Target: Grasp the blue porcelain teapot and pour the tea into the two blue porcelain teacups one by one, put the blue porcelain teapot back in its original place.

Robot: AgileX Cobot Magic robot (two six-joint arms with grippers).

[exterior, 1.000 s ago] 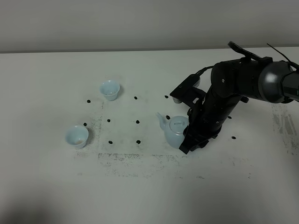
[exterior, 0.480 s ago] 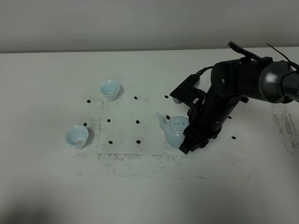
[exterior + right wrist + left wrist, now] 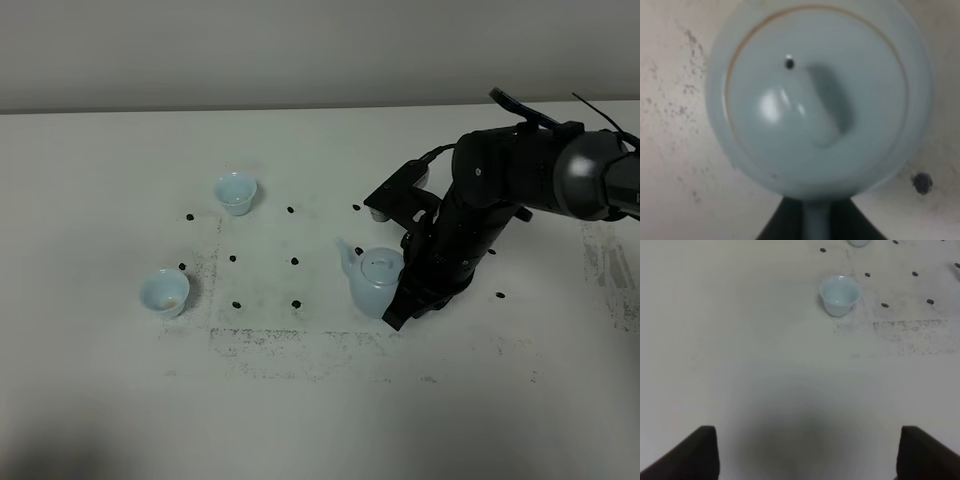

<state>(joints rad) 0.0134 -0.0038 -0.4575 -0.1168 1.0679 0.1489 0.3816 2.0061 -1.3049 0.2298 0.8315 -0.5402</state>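
Your right pincer [image 3: 399,303] is clenched on the handle [image 3: 815,226] of the teapot [image 3: 372,284]. In the right wrist view you see a dark finger [image 3: 782,229] pressed on each side of that thin blue handle. The round blue teapot fills most of that view. Its lid [image 3: 816,95] is on, with a small knob in the middle and a tiny dark hole beside the knob.

The teapot is upright, with the white desk [image 3: 320,430] around it. You cannot tell if its bottom touches the desk or is a little above it. The black right arm [image 3: 520,180] comes down to the teapot from the handle side. The spout [image 3: 344,254] points away from the arm.

Both cups are on the spout side of the teapot and well apart from it. The closer cup [image 3: 235,192] stands upright with its mouth up. The farther cup [image 3: 164,292] also stands upright, and the two cups do not touch each other. Small black dots [image 3: 295,261] lie on the desk between the teapot and the cups. One more dot [image 3: 922,183] lies just beside the teapot. Gray scuff marks [image 3: 300,340] run along the desk near the teapot.

Your left pincer [image 3: 810,452] is released. Its two dark tips stand wide apart with nothing between them but bare desk. It is far from the teapot, and the farther cup is the thing nearest to it.
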